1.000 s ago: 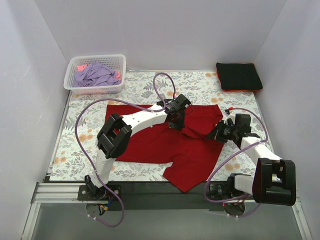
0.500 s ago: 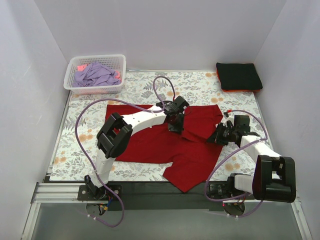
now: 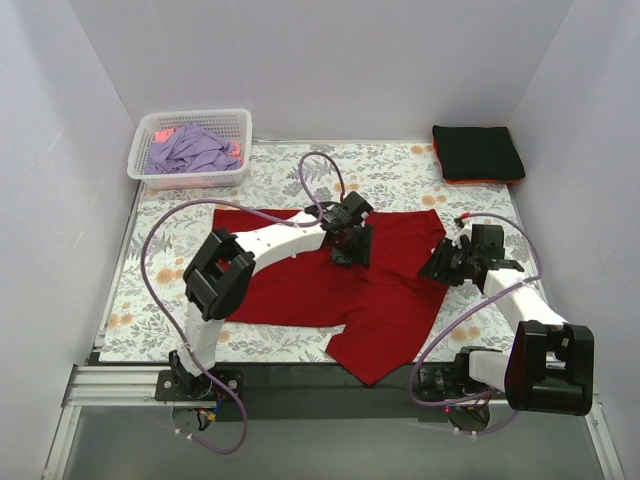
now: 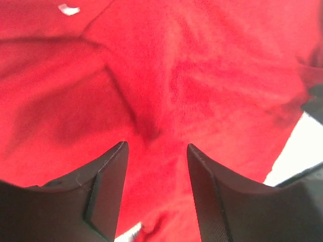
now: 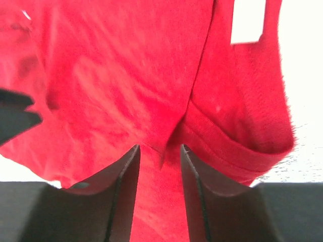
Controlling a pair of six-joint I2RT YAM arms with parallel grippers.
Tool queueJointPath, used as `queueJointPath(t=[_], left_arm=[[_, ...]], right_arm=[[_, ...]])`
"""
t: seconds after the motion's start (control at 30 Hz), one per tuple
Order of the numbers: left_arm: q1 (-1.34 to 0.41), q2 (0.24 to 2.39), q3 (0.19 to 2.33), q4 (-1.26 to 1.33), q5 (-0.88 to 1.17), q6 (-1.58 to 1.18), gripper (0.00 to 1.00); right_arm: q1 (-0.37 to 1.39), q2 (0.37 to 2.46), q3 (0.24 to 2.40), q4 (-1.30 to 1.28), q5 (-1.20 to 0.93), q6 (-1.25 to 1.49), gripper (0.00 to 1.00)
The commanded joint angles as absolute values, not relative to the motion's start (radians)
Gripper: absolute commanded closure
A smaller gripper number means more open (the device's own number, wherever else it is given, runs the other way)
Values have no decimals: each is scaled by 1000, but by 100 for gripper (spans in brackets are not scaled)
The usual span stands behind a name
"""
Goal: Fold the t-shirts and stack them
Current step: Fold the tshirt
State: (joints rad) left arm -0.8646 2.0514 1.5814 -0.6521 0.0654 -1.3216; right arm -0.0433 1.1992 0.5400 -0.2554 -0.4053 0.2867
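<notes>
Fingers (image 4: 108,191) of the left gripper (image 3: 350,243) stand apart with nothing between them, low over the red t-shirt (image 3: 300,285) spread across the middle of the frame; the right gripper (image 3: 438,268), at the shirt's right edge, has its fingers (image 5: 123,196) parted as well, gripping nothing. A folded black t-shirt (image 3: 478,152) lies at upper right on the flowered cloth (image 3: 400,165)

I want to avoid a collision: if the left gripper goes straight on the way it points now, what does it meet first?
The deep-red t-shirt: it fills the view ahead of the open left gripper. How near the cloth lies is unclear.
</notes>
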Motion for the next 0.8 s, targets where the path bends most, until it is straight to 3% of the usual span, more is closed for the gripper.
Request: queueJointPath(t=[0.0,0.2,0.33,0.77], left_arm=[[-809,1846,1548,-644,-27,-1331,49],[-559,1706,1393,-617,-132,-1299,50],[-417,1664,1306,-563,-239,-1224,53],[-134,1851,1279,-497,-299,-1207,57]], right_arm=[[-40,1149,635,-256,-307,299,54],[-40,1257,776,-206,-236,342,55],[-41,1363,831,-101,-245,373,62],[-49,1765,994,87,-339,400,63]])
